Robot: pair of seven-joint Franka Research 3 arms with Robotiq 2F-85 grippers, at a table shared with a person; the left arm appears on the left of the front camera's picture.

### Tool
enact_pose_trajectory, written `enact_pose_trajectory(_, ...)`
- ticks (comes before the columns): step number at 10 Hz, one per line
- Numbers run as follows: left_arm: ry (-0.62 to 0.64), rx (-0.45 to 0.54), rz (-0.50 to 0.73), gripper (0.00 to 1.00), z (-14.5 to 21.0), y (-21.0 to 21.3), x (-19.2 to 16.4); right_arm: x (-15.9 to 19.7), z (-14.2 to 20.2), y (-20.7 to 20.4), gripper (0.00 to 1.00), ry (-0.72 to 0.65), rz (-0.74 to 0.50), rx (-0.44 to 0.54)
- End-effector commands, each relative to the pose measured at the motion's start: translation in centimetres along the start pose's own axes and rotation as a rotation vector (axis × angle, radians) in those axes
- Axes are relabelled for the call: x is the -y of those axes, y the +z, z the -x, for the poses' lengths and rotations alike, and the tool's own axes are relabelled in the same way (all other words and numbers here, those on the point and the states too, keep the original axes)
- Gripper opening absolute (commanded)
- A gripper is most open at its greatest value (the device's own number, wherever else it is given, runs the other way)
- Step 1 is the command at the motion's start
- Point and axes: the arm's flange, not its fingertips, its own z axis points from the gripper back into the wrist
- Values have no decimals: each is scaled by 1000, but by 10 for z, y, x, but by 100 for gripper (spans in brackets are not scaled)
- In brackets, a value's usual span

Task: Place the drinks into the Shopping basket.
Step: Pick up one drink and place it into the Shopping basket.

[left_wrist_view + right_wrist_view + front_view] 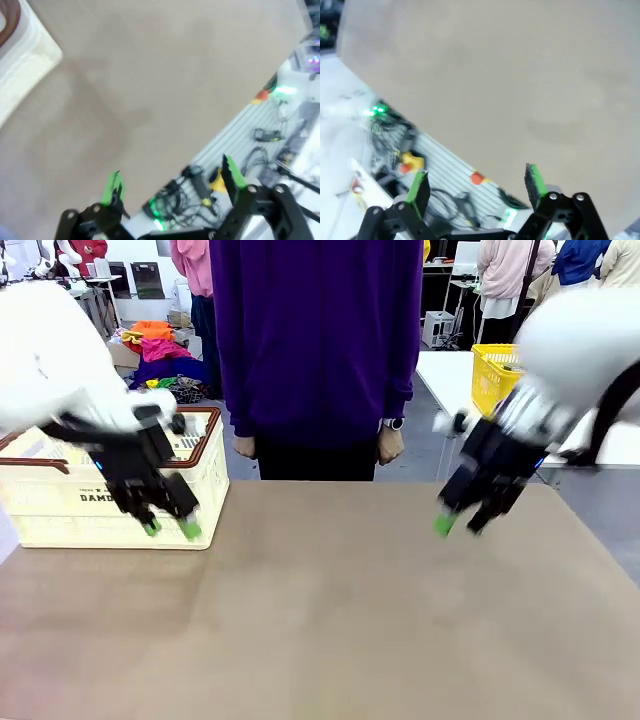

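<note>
Wide open, empty: left hand [171, 529] by 3 o'clock end of Shopping basket [60, 502] — right hand [458, 524] above surface [320, 620] at 2 o'clock, wide open, empty too.

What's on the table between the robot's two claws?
Nothing. In the front view, the table between the left gripper and the right gripper is bare.

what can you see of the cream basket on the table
The basket is cream-white plastic with brown handles along its rim and black lettering on the near wall, partly hidden by the open left gripper hanging in front of it. It stands upright on the table, at its far left. Its inside is mostly hidden.
</note>
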Motion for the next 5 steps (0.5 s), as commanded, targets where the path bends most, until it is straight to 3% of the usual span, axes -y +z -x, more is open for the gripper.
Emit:
enact_pose_trajectory(1,162,284,208,100,-7,91,-52,10,12,101,100,-190,-84,300)
enact_pose_trajectory(2,311,490,334,100,7,146,-99,31,32,154,100,-295,-132,454)
enact_pose_trajectory(3,441,631,418,100,28,177,-142,51,53,184,100,-396,-144,550)
enact_pose_trajectory(5,687,855,555,100,81,199,-223,101,97,208,100,-575,-190,646)
